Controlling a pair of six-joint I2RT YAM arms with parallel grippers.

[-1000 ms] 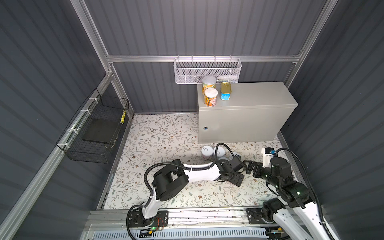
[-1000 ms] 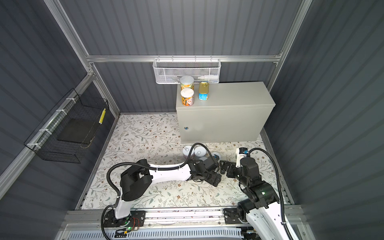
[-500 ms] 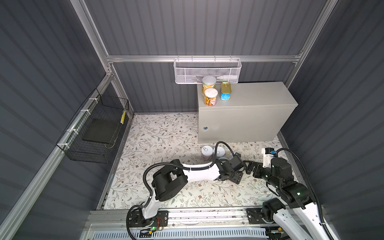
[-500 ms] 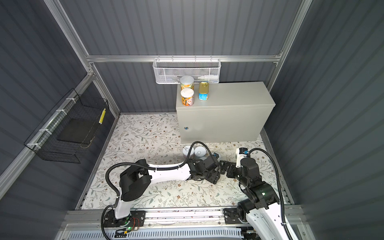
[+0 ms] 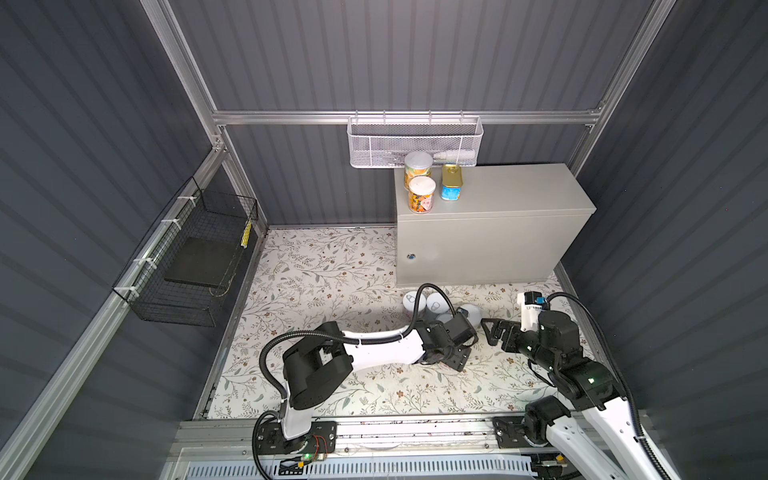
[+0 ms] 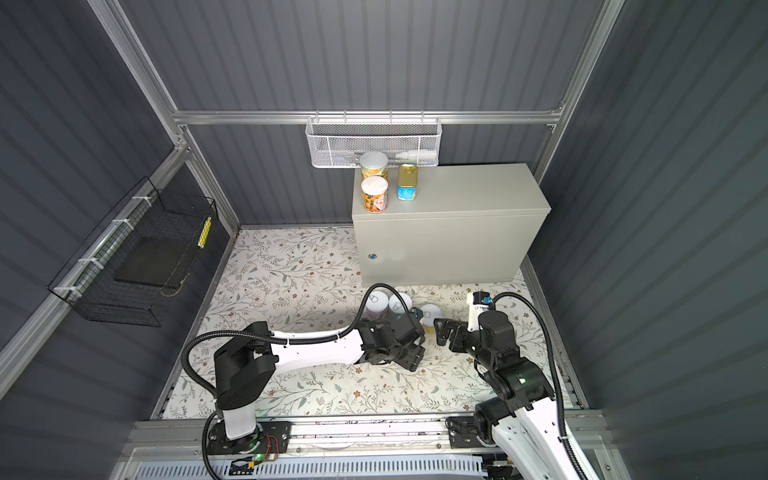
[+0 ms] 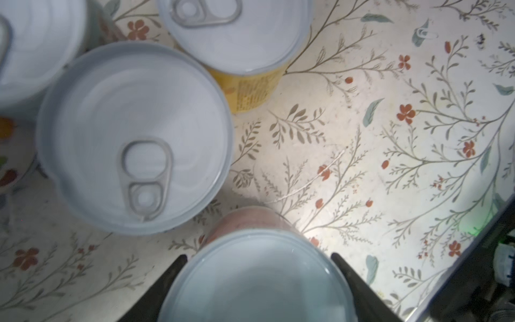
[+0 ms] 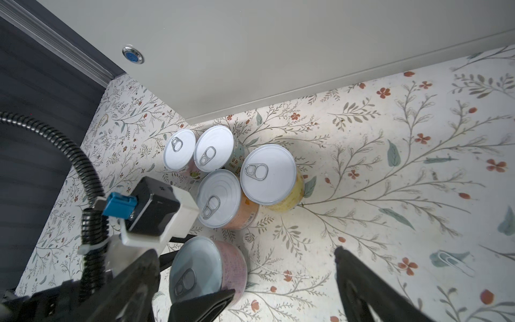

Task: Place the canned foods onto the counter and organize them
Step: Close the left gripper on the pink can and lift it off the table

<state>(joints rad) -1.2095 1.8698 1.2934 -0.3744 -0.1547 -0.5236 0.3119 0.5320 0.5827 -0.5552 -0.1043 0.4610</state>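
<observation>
- Grip: the left pincer [image 7: 257, 256] stood closed against the pink can [image 8: 211, 264], one side pressed to each flank of its round wall. Whether the can had left the floral floor [image 8: 390, 195] could not be told.
- The right pincer [image 5: 492, 332] gaped wide and empty, just beside that can.
- The can looked rigid and smooth-sided, and probably weighty for its size. A hold across the wall, below the rim, seemed soundest, though the glossy label might slip.
- A cluster of four cans [image 8: 213, 149] stood on the floor before the desk [image 5: 511, 195]. The orange-labelled can [image 8: 242, 212] was nearest the held one, a little apart from it.
- Two orange cans [image 5: 422, 195] and a gold tin [image 5: 451, 183] occupied the desk's left end in both top views.
- Likely obstacles were the neighbouring cans, the right pincer close by, the desk's tall front face and the white mesh basket [image 5: 415, 141] hanging above its back edge.
- The black wire basket [image 5: 187, 257] hung well apart.
</observation>
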